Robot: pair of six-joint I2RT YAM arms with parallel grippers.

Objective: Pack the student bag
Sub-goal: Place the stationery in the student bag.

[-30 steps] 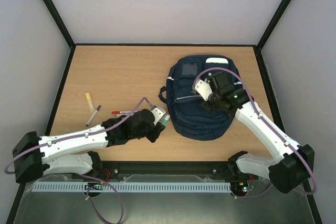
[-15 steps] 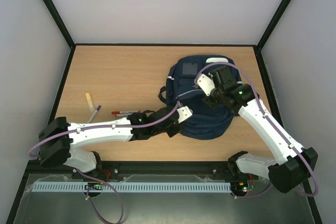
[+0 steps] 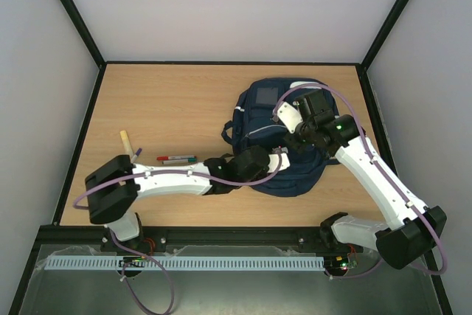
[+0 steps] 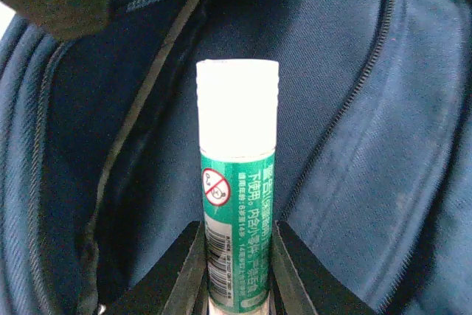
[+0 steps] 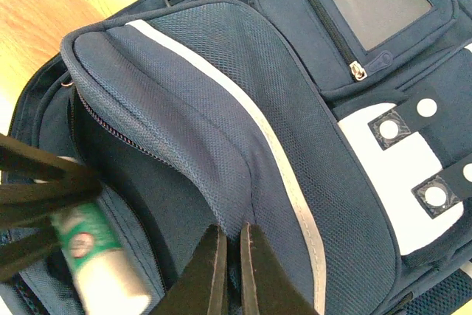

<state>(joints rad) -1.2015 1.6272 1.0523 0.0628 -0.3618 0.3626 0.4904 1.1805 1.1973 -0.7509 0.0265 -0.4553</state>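
The student bag (image 3: pixel 265 119) is a navy backpack lying flat at the right middle of the table. My right gripper (image 5: pixel 230 245) is shut on the mesh fabric of its front flap (image 5: pixel 221 116) and holds the zipped mouth open. In the top view that gripper (image 3: pixel 295 139) sits over the bag's middle. My left gripper (image 4: pixel 236 230) is shut on a green and white glue stick (image 4: pixel 237 182), cap forward, pointing into the dark opening of the bag (image 4: pixel 369 145). The right wrist view shows the glue stick (image 5: pixel 96 260) at the mouth. From above, the left gripper (image 3: pixel 276 161) is over the bag's near middle.
A red and green marker (image 3: pixel 177 158) lies on the table left of the bag, just behind my left forearm. Further left are a pale yellow stick (image 3: pixel 127 142) and a purple pen (image 3: pixel 137 153), partly hidden by the arm. Black frame walls edge the table.
My left arm has swung right with the glue stick, from the table beside the bag to the bag's opening. The right gripper has pulled the flap slightly back.
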